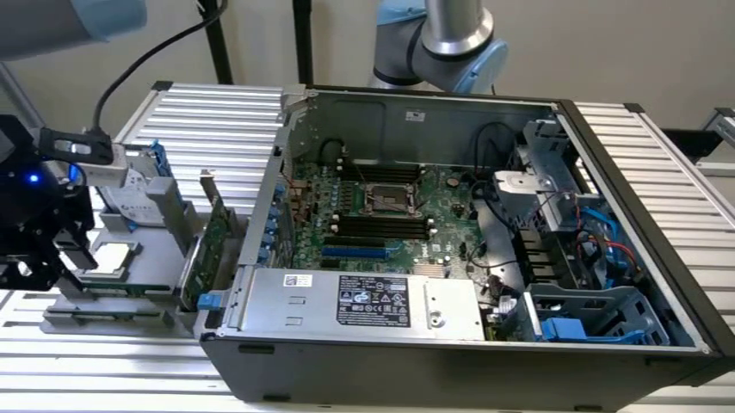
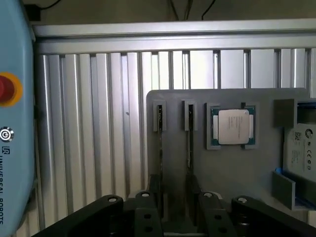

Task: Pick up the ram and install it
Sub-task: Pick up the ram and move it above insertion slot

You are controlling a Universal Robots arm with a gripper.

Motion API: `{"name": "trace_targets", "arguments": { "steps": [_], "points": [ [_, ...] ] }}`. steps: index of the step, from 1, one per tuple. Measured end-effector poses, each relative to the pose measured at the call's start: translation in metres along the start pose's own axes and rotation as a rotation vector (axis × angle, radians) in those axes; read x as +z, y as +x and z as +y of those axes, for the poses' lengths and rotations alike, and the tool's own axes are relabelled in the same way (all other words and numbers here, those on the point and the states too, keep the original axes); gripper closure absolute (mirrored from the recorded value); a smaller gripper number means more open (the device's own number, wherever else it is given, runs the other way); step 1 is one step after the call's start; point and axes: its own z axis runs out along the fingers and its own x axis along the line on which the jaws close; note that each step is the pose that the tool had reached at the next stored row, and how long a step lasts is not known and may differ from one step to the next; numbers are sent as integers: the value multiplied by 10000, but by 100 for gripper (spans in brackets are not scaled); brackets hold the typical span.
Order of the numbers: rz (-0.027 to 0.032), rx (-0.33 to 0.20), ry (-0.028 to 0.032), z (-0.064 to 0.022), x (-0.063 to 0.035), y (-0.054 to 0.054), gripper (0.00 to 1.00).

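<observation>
Black end effector [image 2: 174,197] hangs over a grey parts holder [image 2: 232,168], its fingers spread apart and gripping nothing.

Under everything lies the slatted aluminium bench [image 1: 206,120], and on it stands an open computer case [image 1: 460,370] with the motherboard [image 1: 391,215] exposed. The holder sits just beside the case, at the exterior view's left. A green expansion card [image 1: 213,249] stands upright on the holder's side nearest the case. A square silver processor chip [image 2: 233,127] lies flat in a recess of the holder. The ram [image 2: 190,140] stands on edge in a narrow slot near the chip, a second stick [image 2: 159,143] in the neighbouring slot, both untouched.
</observation>
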Motion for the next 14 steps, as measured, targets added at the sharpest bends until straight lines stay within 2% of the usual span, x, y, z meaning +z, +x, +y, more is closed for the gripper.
{"name": "trace_targets", "arguments": {
  "steps": [14],
  "points": [
    [0, 0, 0, -37, 255, 51, 0]
  ]
}}
